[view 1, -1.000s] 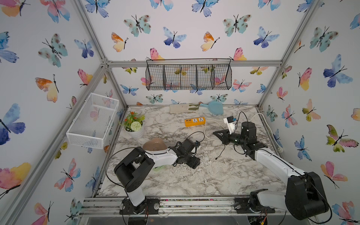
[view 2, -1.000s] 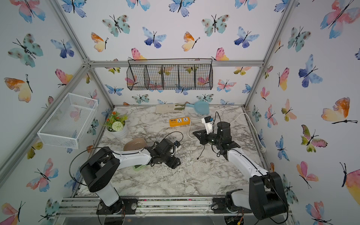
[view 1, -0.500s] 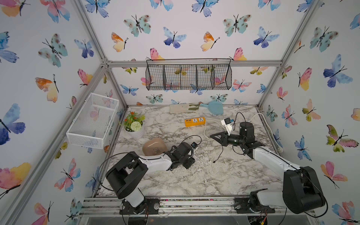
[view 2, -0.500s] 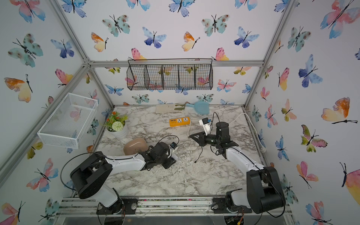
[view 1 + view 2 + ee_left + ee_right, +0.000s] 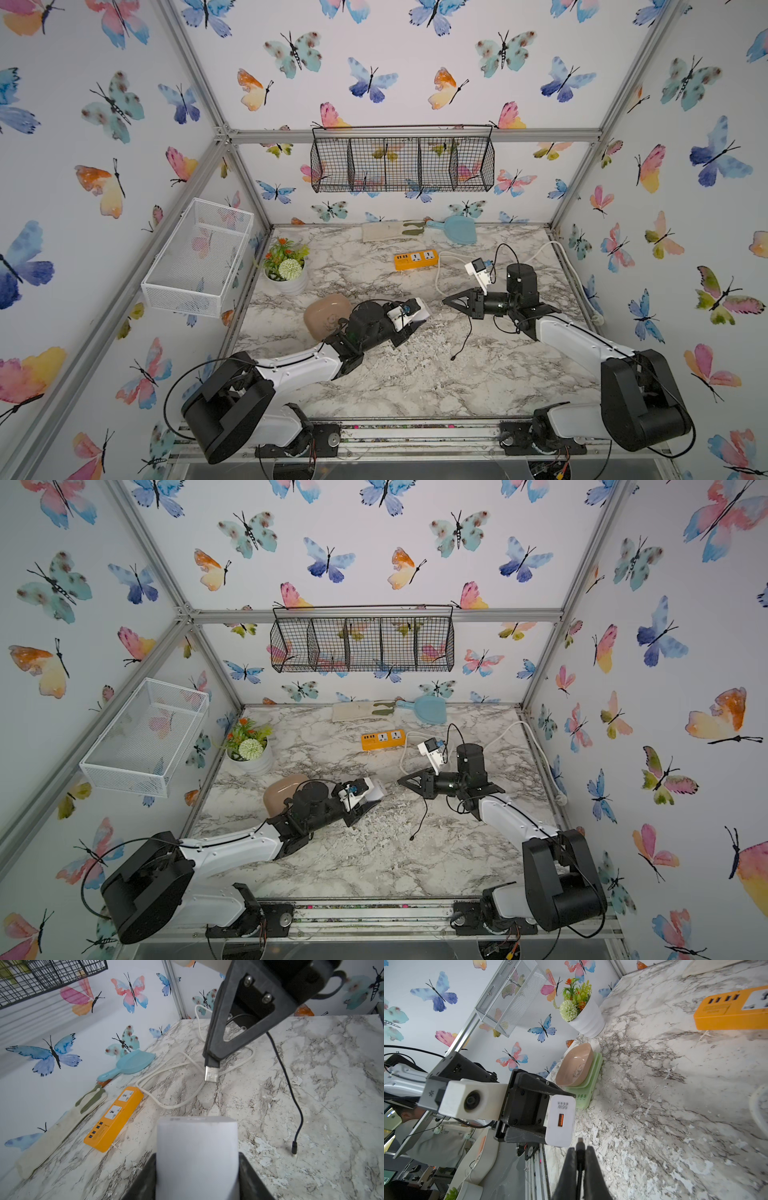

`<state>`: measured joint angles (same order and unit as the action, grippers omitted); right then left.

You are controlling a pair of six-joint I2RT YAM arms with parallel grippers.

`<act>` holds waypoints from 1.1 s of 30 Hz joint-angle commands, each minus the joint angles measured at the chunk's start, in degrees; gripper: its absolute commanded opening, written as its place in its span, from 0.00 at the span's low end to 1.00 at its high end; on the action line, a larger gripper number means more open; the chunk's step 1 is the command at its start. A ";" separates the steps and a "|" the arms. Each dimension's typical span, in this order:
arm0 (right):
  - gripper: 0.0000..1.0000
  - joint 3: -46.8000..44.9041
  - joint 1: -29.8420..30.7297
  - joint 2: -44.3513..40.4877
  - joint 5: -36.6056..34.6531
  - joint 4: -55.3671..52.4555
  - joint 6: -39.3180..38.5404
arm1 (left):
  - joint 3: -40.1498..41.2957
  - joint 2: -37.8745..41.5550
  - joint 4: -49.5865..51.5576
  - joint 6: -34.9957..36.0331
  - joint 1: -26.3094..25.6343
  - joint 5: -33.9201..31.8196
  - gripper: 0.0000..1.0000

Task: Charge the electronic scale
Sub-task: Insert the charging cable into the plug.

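The left gripper (image 5: 197, 1156) grips a white charger (image 5: 560, 1119) between half-wide jaws. The right gripper (image 5: 580, 1148), nearly closed, pinches the USB plug (image 5: 211, 1073) of a black cable (image 5: 291, 1088), at three o'clock of the charger in both top views. The electronic scale (image 5: 322, 318) stands on the marble table (image 5: 415, 382), at nine o'clock of the left gripper.
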<state>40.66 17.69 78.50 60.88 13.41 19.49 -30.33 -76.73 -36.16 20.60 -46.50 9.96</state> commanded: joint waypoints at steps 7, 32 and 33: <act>0.02 1.32 3.68 -1.59 2.40 2.47 -0.48 | 0.53 1.99 -7.95 5.15 0.14 4.28 0.22; 0.02 0.73 6.30 -2.64 -3.11 7.11 3.42 | 2.20 3.04 -12.70 3.66 0.07 5.42 0.22; 0.02 0.73 6.31 -2.78 -3.45 7.07 3.52 | 2.25 3.02 -13.01 3.53 0.12 5.51 0.22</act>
<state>41.41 23.73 76.82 59.99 19.14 21.93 -28.18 -75.33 -43.55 24.93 -46.17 13.15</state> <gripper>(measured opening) 0.085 0.490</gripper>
